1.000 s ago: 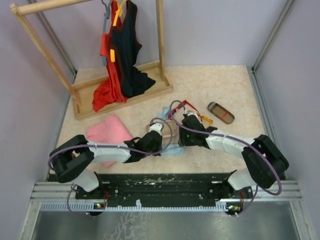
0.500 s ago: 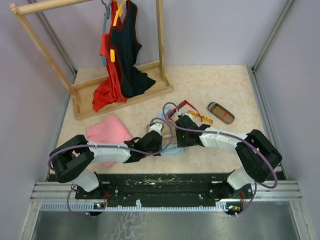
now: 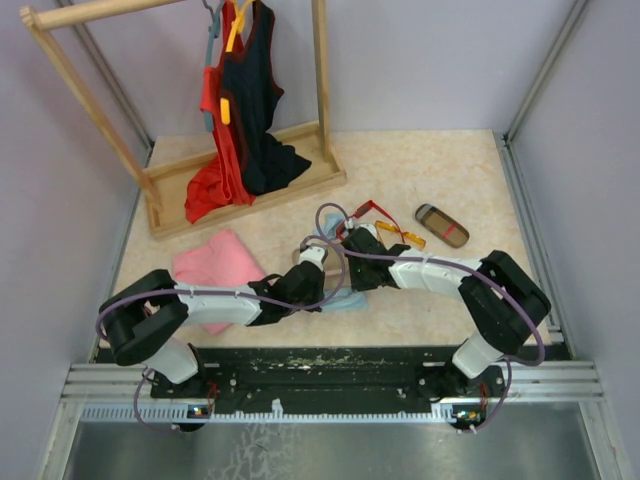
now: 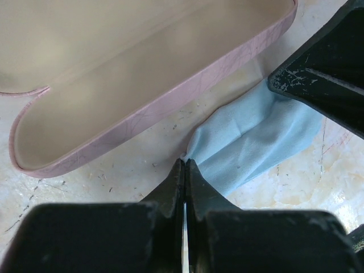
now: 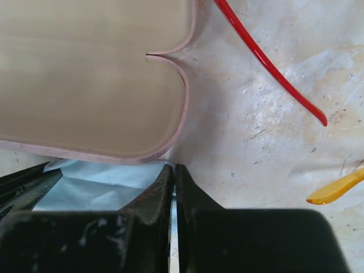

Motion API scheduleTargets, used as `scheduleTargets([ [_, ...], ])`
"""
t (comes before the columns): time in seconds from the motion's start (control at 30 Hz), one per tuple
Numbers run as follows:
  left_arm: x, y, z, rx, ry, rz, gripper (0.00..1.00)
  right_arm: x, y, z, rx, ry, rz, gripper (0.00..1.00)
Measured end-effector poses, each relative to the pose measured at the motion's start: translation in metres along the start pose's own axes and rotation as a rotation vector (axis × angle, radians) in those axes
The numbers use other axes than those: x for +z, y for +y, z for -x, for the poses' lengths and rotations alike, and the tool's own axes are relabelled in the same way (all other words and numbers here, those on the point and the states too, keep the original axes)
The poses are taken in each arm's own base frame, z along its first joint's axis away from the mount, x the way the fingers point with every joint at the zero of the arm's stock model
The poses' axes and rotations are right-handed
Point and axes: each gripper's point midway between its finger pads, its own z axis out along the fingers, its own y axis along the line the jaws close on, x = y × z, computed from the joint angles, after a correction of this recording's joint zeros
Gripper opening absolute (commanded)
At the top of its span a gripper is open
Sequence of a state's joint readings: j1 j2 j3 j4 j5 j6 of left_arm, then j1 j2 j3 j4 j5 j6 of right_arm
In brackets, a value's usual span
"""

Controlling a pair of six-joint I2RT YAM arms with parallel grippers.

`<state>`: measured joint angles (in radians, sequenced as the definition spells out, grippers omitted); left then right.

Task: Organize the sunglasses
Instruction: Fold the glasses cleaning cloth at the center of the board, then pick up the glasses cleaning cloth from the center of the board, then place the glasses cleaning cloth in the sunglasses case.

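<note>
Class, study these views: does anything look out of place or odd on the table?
Yes. The pink case lies open and empty, while the red sunglasses and orange sunglasses lie loose beside it. The blue cloth is crumpled by the case edge, pinched by the left fingers.

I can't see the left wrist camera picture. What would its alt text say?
The left hand, fingers pressed together, pinches a corner of a light blue cloth on the pale table; the black right hand pinches its far end. An open pink case with beige lining lies beyond.
</note>
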<state>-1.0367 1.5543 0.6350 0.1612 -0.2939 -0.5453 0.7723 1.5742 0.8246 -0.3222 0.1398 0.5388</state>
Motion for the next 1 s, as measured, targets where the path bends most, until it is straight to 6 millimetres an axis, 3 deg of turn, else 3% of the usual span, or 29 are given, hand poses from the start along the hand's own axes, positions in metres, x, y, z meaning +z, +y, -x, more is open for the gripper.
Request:
scheduleTargets([
  [0.3,-0.001,0.0,0.0,-0.014,0.0,0.002,0.0,-0.002,0.003,-0.002,0.008,-0.029,0.042,0.0],
  [0.43,-0.006,0.0,0.011,-0.04,-0.027,0.0,0.0,-0.012,0.001,-0.009,-0.004,-0.047,0.072,0.0],
  [0.6,-0.019,-0.004,0.036,-0.073,-0.103,-0.018,0.0,-0.04,0.01,0.013,-0.006,-0.201,0.161,0.0],
  [0.73,-0.041,-0.009,0.06,-0.093,-0.201,-0.074,0.0,-0.067,0.015,0.033,-0.004,-0.335,0.223,0.0],
  [1.0,-0.086,-0.014,0.082,-0.091,-0.365,-0.213,0.0,-0.108,0.012,0.054,0.008,-0.523,0.273,0.0],
])
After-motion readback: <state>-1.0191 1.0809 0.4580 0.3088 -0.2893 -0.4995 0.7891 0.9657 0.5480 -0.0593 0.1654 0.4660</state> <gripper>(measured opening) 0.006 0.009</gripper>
